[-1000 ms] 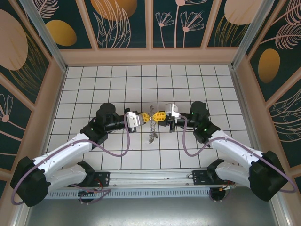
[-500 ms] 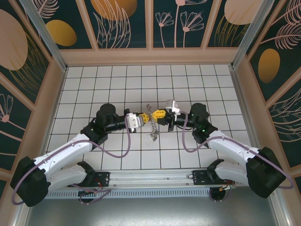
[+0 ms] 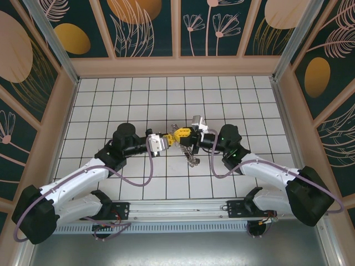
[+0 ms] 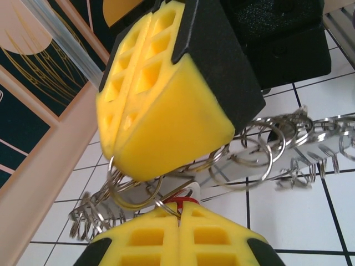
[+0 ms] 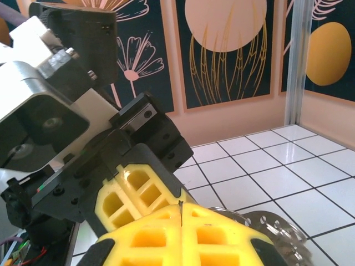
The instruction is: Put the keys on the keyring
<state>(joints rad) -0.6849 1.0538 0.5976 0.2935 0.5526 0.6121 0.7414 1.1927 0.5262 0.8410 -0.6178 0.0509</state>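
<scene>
Over the middle of the tiled floor (image 3: 111, 100), the keyring (image 4: 260, 145) hangs between the two grippers, its fringe of small keys and loops dangling just below them. The right gripper (image 3: 182, 134) has its yellow fingers pressed together on the hoop's wire. The left gripper (image 4: 178, 221), tip to tip with it, pinches a red-tagged key (image 4: 180, 195).

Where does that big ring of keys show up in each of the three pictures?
Top view: the keyring dangles just below where the yellow pads meet, mid-floor.
Left wrist view: its loops stretch across the centre and right, behind the pads.
Right wrist view: a blurry silver bit at bottom right, likely it.
Shared landmark: the yellow pads, tip to tip.
</scene>
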